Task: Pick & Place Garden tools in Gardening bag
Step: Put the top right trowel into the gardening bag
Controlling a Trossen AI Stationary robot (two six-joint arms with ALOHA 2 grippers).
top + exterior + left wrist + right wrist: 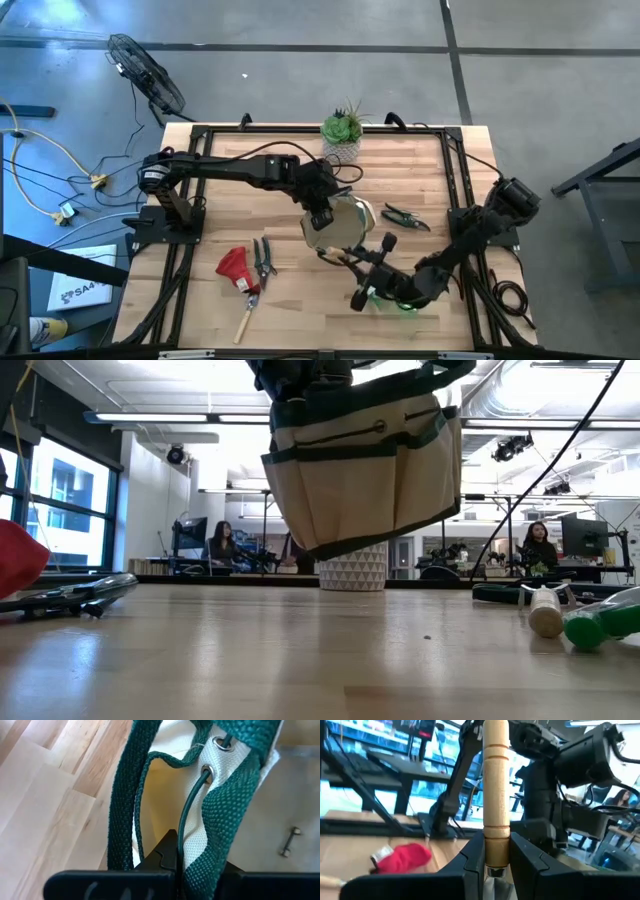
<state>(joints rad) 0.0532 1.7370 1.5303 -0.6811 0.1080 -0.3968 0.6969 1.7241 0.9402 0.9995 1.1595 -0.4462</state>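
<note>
The olive-tan gardening bag [348,225] with its dark green rim hangs above mid-table from my left gripper [320,214], which is shut on it. The low view shows the bag [370,470] tilted and clear of the wood. Just near-right of the bag, my right gripper [368,262] is shut on a wooden-handled tool [496,785] whose head is hidden. The green spray bottle [395,300] lies under the right arm. Dark pruners [405,217] lie right of the bag. The red glove [235,268], black shears [264,260] and a wooden-handled trowel [245,320] lie near-left. My left gripper pinches the bag's dark green webbing strap [200,865] at the rim between its two fingers, slanting down from the table's left. The bag hangs below the fingers, tilted, its bottom [340,545] clear of the table. My right gripper pinches the tool's wooden handle between its two fingers at the end by the metal collar [495,857]. The fingers lie level and across the handle. The free end of the handle [496,730] sticks out past the fingers. What lies below the fingers is hidden by the gripper.
A green succulent in a white pot [342,135] stands at the far edge, behind the bag. Black frame rails [455,190] run along the table's sides. People sit at desks in the room beyond the table. Bare wood lies between the bag and the near edge.
</note>
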